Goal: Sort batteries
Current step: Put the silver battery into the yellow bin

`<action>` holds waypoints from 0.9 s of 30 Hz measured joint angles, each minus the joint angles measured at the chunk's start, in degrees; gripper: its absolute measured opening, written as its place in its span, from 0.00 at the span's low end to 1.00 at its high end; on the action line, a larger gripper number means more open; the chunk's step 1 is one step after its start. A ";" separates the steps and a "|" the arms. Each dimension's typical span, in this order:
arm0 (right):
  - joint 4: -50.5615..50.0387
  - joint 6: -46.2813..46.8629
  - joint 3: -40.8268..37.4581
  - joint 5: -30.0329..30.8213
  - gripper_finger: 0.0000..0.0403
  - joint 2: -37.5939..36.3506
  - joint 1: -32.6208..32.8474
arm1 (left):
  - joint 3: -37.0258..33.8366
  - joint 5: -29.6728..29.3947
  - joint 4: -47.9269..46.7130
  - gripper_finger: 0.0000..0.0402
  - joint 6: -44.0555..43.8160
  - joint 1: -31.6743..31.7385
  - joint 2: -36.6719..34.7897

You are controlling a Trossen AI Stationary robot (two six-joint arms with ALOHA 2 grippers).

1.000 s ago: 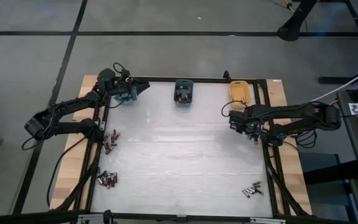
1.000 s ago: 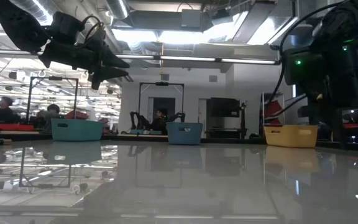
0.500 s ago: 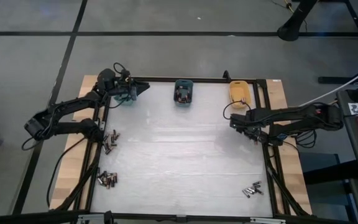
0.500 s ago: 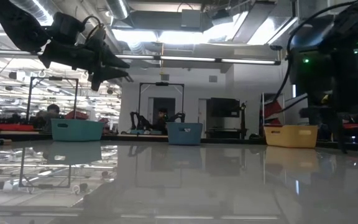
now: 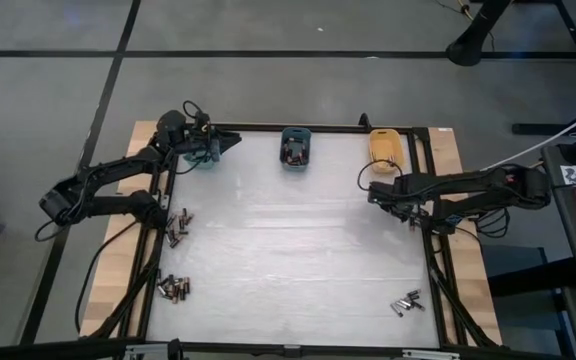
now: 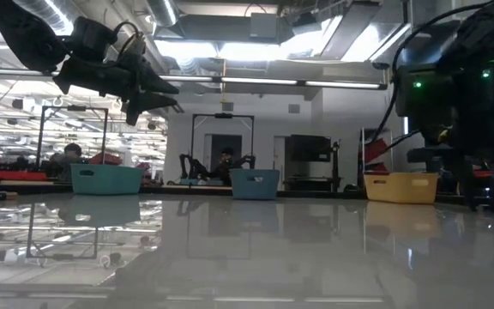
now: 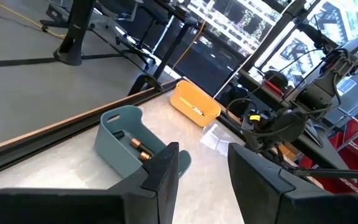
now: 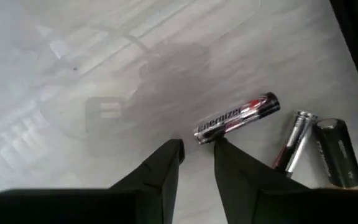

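Near the table's right edge, below the orange bin [image 5: 385,146], my right gripper [image 8: 197,146] points straight down. Its fingers stand a narrow gap apart. A red, black and silver battery [image 8: 236,119] lies flat on the table, one end right at the fingertips. Two more batteries [image 8: 296,140] [image 8: 334,152] lie beside it. My left gripper [image 7: 204,158] hovers open and empty at the far left, above the teal bin [image 5: 200,155]. The blue bin [image 7: 126,134] holds batteries [image 7: 138,146]. My right gripper comes from above at the near end [image 8: 202,134] of the red and black battery, which lies flat on the table. I cannot tell whether the fingertips touch it.
Piles of loose batteries lie at the left edge [image 5: 176,227], the near left [image 5: 172,289] and the near right [image 5: 405,303]. The three bins stand along the far edge. A black frame [image 5: 430,250] borders the table. The white middle of the table lies bare.
My right hand has turned at the wrist and tipped further downward while staying over the same spot near the table's right edge.
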 joint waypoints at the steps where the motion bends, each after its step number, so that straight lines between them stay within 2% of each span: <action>1: 0.19 -1.26 1.28 0.69 0.25 0.21 -0.02 | 0.00 0.00 0.02 0.32 0.00 0.00 0.00; 3: 0.25 -3.27 5.02 3.83 0.25 0.08 -0.15 | 0.00 0.01 0.01 0.32 -0.02 -0.02 0.00; 5: -4.08 -6.20 7.87 5.58 0.25 -0.63 -0.15 | 0.00 0.00 0.04 0.32 -0.02 -0.01 0.00; 8: -4.66 -15.61 13.02 6.23 0.25 -0.71 -0.13 | 0.00 0.00 0.05 0.32 -0.24 -0.16 0.00; 14: -5.67 -56.00 19.47 3.04 0.25 -0.71 -0.37 | 0.00 0.00 0.07 0.32 1.76 -1.34 0.00; 17: -8.96 -70.06 19.59 -2.90 0.25 -0.43 -4.15 | 0.00 0.00 0.06 0.32 1.95 -1.82 0.00; 21: -15.82 -78.67 19.03 -10.32 0.25 2.80 -11.73 | 0.00 -0.05 0.05 0.32 1.92 -2.39 0.00; 27: -21.40 -94.73 19.09 -9.25 0.25 11.10 -18.87 | 0.00 -0.23 0.07 0.32 0.10 -3.87 0.00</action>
